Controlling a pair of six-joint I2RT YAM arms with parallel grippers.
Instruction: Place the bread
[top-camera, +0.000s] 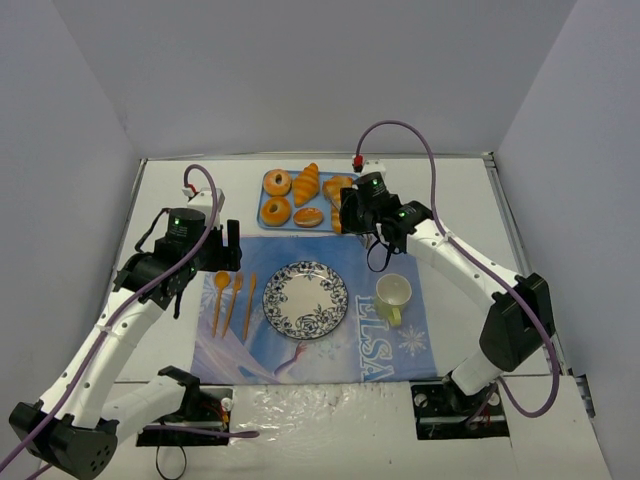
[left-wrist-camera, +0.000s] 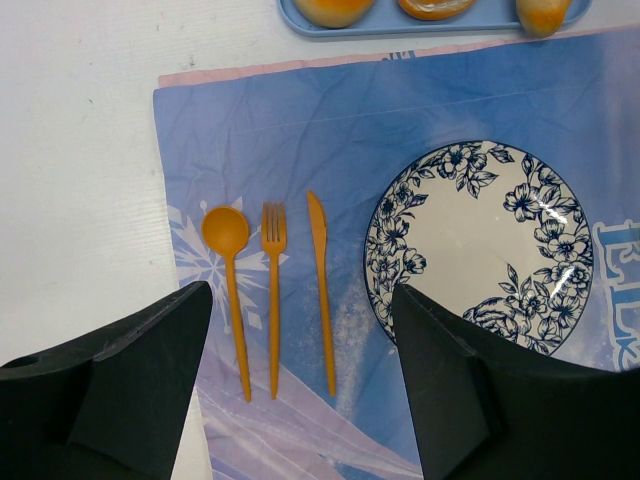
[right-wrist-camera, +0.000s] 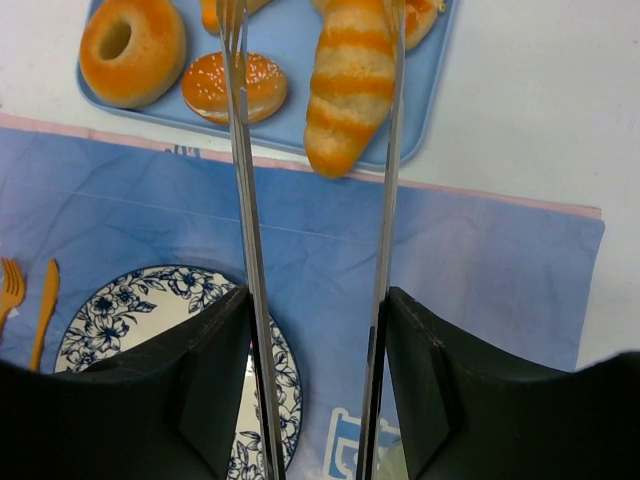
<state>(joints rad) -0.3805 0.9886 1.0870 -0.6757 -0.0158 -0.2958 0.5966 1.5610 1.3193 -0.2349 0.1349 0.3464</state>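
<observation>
i'm straddling the ridged roll (right-wrist-camera: 350, 90) with the tongs (right-wrist-camera: 245, 200) at the blue tray's (right-wrist-camera: 290, 120) near edge, right gripper (right-wrist-camera: 315, 330) clamping the tongs for reach. the patterned plate (top-camera: 278, 300) is waiting bare. left gripper (left-wrist-camera: 300, 320) is idling wide open.

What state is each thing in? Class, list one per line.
Left tool: open, empty.
Right tool: shut on tongs.
Tongs: open, either side of roll.
Roll: lying at tray's edge.
Tray: holding bread.
Plate: empty.
Cup: upright.
</observation>
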